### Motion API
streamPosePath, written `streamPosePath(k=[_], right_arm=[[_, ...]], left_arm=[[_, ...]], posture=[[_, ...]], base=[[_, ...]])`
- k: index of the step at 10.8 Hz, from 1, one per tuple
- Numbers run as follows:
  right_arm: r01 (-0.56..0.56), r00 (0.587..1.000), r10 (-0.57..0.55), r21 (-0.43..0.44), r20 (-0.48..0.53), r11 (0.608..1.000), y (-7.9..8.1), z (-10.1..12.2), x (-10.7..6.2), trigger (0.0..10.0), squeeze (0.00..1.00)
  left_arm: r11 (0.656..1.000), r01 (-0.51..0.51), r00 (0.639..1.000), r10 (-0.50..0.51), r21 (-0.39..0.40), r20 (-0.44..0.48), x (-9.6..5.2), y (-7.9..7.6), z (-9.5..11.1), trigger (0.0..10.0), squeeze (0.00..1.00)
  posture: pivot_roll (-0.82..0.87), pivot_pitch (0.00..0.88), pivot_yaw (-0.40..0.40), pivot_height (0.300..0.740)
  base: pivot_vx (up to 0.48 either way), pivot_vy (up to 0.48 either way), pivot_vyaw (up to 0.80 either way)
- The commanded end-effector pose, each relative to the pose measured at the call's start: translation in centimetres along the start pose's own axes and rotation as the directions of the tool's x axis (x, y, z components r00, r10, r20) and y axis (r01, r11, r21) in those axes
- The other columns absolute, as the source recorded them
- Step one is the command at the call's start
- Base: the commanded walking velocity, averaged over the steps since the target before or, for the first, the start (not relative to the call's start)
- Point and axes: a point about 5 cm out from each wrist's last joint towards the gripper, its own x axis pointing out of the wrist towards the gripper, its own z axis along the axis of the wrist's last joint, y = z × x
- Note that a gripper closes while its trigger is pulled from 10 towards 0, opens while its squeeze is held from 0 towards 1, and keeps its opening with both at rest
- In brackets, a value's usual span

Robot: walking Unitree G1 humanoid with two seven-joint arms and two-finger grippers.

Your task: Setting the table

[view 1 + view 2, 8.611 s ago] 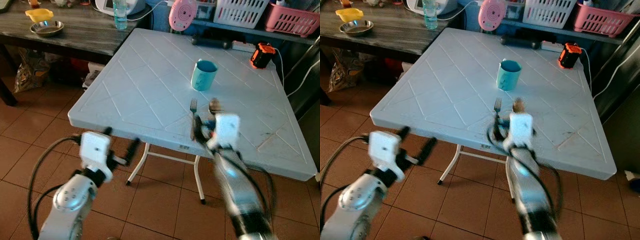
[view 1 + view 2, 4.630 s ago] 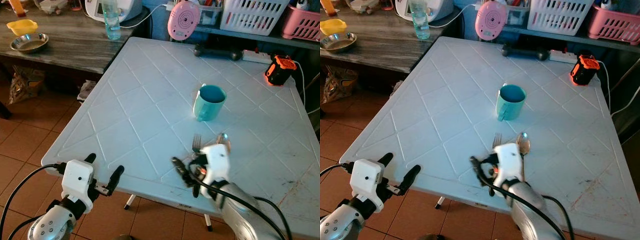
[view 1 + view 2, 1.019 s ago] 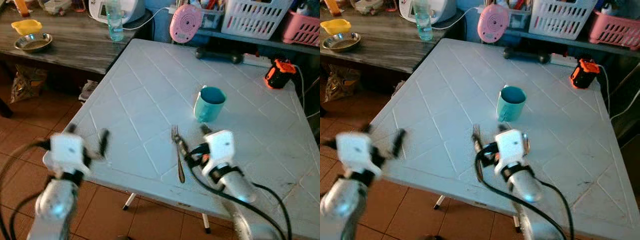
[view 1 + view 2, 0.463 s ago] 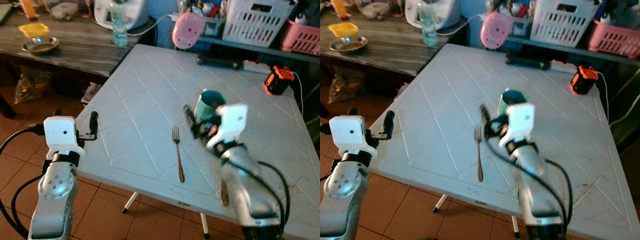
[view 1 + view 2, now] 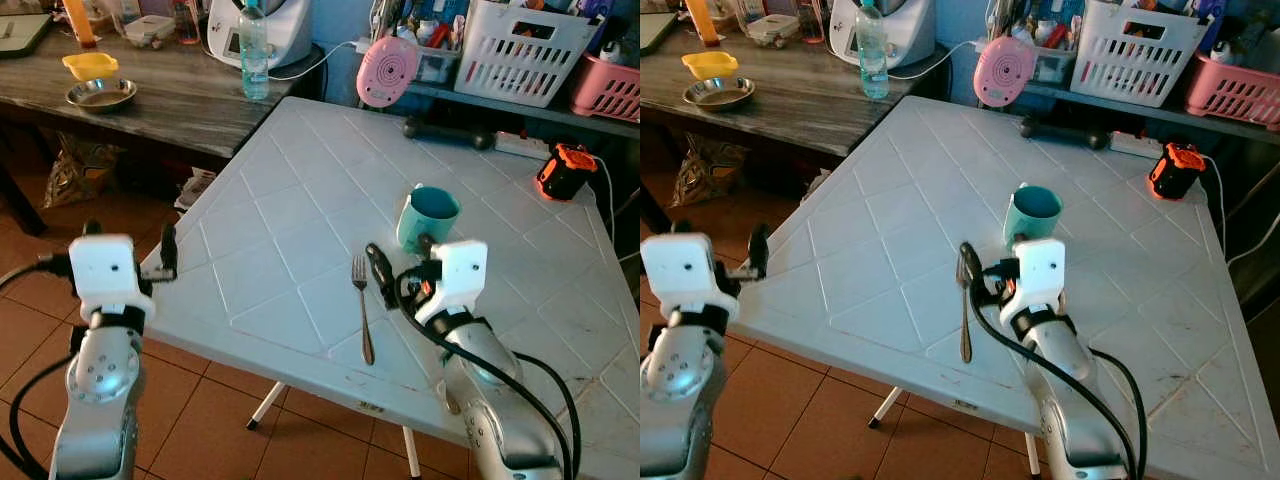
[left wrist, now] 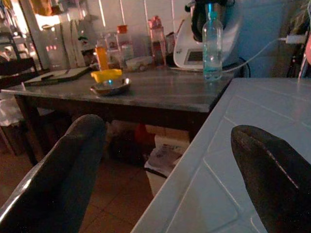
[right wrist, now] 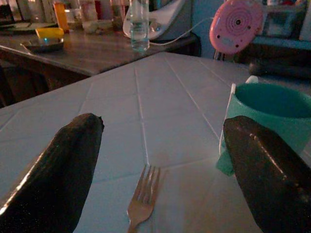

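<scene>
A white plastic folding counter (image 5: 300,190), moulded in a diamond grid, is standing on a floor of reddish-brown tiles (image 5: 200,420). Beside it, to the left, a dark wooden side table (image 5: 170,95) is carrying a yellow bowl (image 5: 90,65), a steel bowl (image 5: 100,95), a water bottle (image 5: 254,50) and a white appliance (image 5: 250,25). Behind the counter, a blue wall (image 5: 950,25) is backing a shelf holding a white basket (image 5: 515,50) and a pink basket (image 5: 605,90). Light is falling softly across the counter.

Fork (image 5: 361,308) and mug (image 5: 427,217) near open tabletop (image 5: 290,200)
</scene>
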Motion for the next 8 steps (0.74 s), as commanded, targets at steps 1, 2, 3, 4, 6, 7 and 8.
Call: streamPosePath(k=[1, 2, 3, 4, 6, 7, 8], right_arm=[[-0.001, 1.0, 0.001, -0.004, 0.026, 1.0, 0.1, 0.7, -0.1, 10.0, 0.0], [-0.001, 1.0, 0.001, -0.003, 0.03, 1.0, 0.1, 0.8, -0.1, 10.0, 0.0], [0.003, 1.0, -0.003, -0.01, 0.027, 1.0, 0.0, 0.7, -0.2, 10.0, 0.0], [0.015, 1.0, -0.014, -0.014, 0.024, 1.0, -0.3, 0.6, -0.4, 10.0, 0.0], [0.026, 1.0, -0.025, -0.024, 0.013, 0.999, -0.3, 0.4, -0.5, 10.0, 0.0], [0.037, 0.999, -0.037, -0.017, 0.002, 0.999, -0.4, 0.2, -0.5, 10.0, 0.0], [0.039, 0.999, -0.04, -0.022, -0.011, 0.999, -0.4, 0.1, -0.5, 10.0, 0.0]], left_arm=[[1.0, 0.007, 1.0, -0.007, 0.012, -0.01, -0.2, -0.4, -0.3, 10.0, 0.0], [1.0, 0.009, 1.0, -0.009, 0.013, -0.011, -0.2, -0.5, -0.4, 10.0, 0.0], [1.0, 0.01, 1.0, -0.01, 0.017, -0.022, -0.4, -0.6, -0.7, 10.0, 0.0], [0.999, 0.015, 0.999, -0.014, 0.029, -0.044, -0.9, -0.7, -1.1, 10.0, 0.0], [0.999, 0.025, 0.998, -0.022, 0.047, -0.063, -1.4, -0.9, -1.6, 10.0, 0.0], [0.998, 0.033, 0.997, -0.03, 0.052, -0.069, -1.5, -1.2, -1.7, 10.0, 0.0], [0.998, 0.041, 0.997, -0.037, 0.054, -0.071, -1.5, -1.4, -1.7, 10.0, 0.0]], posture=[[0.14, 0.012, -0.041, 0.74], [0.14, 0.012, -0.04, 0.74], [0.14, 0.012, -0.04, 0.74], [0.14, 0.013, -0.039, 0.74], [0.14, 0.016, -0.037, 0.74], [0.14, 0.02, -0.036, 0.74], [0.14, 0.022, -0.032, 0.74]], base=[[0.0, 0.0, 0.0], [0.0, 0.0, 0.0], [0.0, 0.0, 0.0], [0.0, 0.0, 0.0], [0.0, 0.0, 0.0], [0.0, 0.0, 0.0], [0.0, 0.0, -0.8]])
